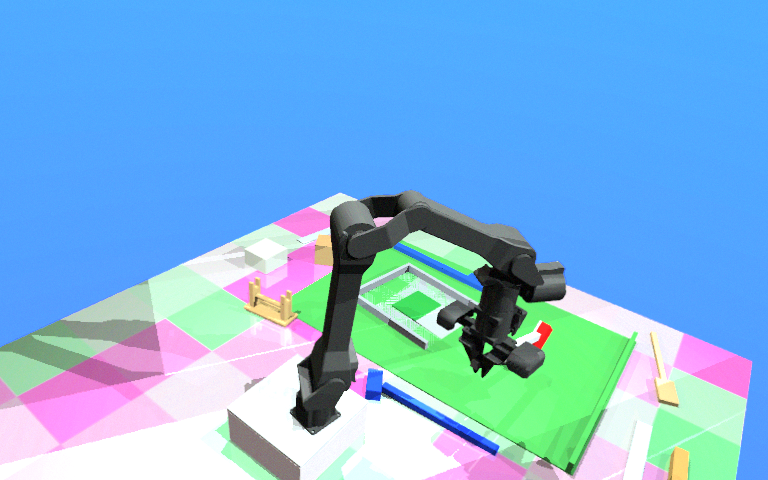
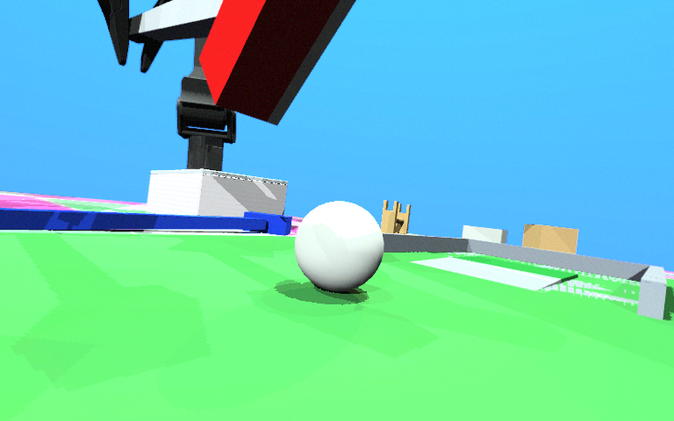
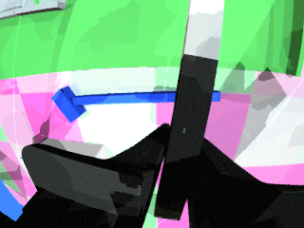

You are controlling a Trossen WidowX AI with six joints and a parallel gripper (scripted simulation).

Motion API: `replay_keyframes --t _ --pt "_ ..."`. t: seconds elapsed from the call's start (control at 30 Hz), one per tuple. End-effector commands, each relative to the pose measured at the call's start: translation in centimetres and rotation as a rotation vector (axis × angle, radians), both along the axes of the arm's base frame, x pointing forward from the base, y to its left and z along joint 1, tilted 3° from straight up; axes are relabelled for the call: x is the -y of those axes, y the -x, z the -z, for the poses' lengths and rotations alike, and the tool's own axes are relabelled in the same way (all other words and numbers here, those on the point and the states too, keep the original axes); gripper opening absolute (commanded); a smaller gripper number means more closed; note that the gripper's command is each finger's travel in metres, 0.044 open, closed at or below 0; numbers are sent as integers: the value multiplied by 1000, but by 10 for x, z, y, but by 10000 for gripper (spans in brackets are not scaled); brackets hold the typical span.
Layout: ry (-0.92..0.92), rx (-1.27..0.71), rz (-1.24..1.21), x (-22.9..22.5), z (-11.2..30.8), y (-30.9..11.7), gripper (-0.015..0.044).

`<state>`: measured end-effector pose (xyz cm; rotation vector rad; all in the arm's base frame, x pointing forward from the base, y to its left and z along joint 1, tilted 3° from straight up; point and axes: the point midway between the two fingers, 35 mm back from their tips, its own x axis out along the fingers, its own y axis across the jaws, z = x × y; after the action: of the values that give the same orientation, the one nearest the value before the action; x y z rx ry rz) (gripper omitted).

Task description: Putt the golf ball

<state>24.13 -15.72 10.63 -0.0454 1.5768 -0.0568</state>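
My gripper is shut on the dark grip of the red putter. The putter is raised and tilted, its red head above and nearer the camera than the golf ball in the exterior view. The white golf ball rests on the green mat. In the top view the gripper hides the ball. The pale ramp adjoins the raised green, with grey walls around them.
A blue putter lies along the mat's near side; another blue bar lies at the far side. A wooden rack, white box and tan box stand left. A wooden putter lies right.
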Motion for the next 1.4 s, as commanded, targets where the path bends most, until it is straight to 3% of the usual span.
replay_keyframes --t 0.0,0.33,1.37 --pt "4 7 12 2 0 -1 0" --pt "5 7 12 5 37 -1 0" --pt "5 9 16 7 64 -2 0"
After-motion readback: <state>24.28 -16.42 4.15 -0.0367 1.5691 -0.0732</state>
